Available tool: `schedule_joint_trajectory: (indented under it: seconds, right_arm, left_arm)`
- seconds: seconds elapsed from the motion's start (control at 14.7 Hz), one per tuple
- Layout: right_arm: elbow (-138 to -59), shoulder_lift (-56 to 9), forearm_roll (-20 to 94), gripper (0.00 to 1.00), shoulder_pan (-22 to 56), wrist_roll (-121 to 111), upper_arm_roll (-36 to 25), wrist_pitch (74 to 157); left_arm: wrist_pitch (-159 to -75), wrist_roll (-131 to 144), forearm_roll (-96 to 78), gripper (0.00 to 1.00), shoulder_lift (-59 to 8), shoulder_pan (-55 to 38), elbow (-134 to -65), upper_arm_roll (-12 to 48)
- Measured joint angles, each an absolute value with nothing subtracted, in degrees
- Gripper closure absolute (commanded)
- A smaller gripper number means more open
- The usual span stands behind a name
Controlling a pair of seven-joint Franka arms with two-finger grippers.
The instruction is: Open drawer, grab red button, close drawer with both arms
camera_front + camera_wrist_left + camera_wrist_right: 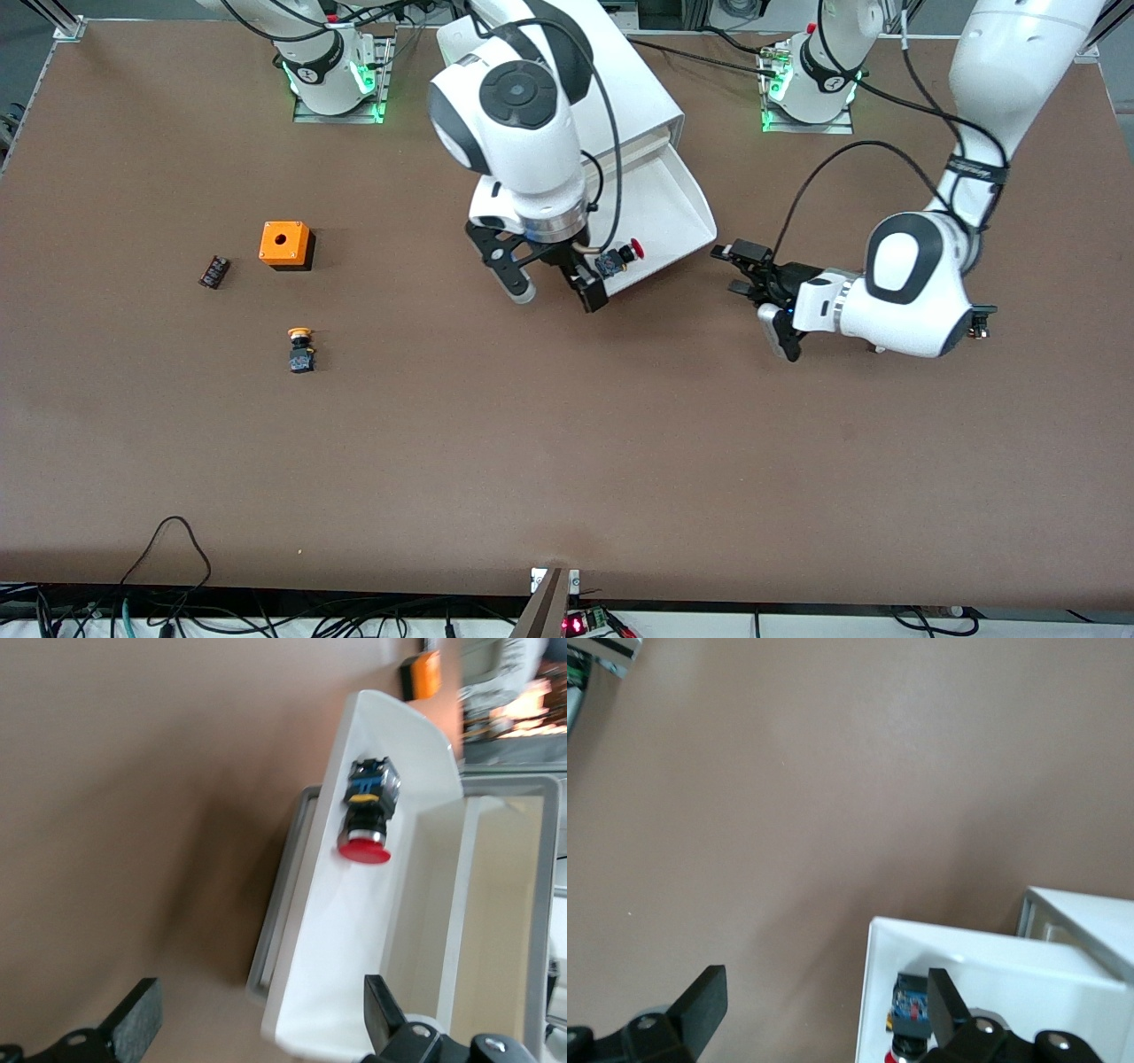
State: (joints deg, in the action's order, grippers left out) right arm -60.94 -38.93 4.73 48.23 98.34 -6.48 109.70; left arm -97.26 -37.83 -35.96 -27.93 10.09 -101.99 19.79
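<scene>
Inside the open drawer (673, 208), the button (617, 257) lies on its side, just beside the right gripper (556, 288), whose fingers are spread wide and empty. Left gripper (753, 292) is moving away from the drawer's front, also wide open.

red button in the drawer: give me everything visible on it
The button has a glossy red mushroom cap, a silvery collar, and a black-and-blue body with a small yellow mark; it looks plastic. It lies on its side on the floor of the open white drawer, near the front wall. Nothing grips it: the right tool hangs open above the drawer's front edge.
</scene>
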Motion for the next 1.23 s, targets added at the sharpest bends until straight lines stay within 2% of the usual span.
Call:
schedule_joint_trajectory:
  seconds: [0.41,0.75,1.02,1.09,1.23]
  right_arm:
    - [-60.9,-43.3,4.7,0.00,52.3,100.8,-6.5,109.5]
    - [-60.9,-46.2,4.7,0.01,53.9,101.6,-6.5,109.4]
    - [-61.0,-47.3,4.7,0.27,54.8,102.4,-6.5,109.3]
    - [-61.0,-47.5,4.7,0.36,54.8,102.4,-6.5,109.3]
    - [-61.0,-47.6,4.7,0.60,54.9,102.4,-6.5,109.2]
  left_arm:
    - [-84.2,-22.1,-19.1,0.00,-26.3,10.9,-87.4,20.1]
    - [-80.8,-19.2,-6.4,0.00,-25.0,10.8,-81.3,20.8]
    - [-80.6,-18.8,1.3,0.00,-23.5,10.4,-80.8,20.8]
    - [-80.6,-18.7,2.3,0.00,-23.6,10.4,-80.9,20.8]
    - [-80.6,-18.6,2.7,0.00,-23.6,10.4,-80.9,20.8]
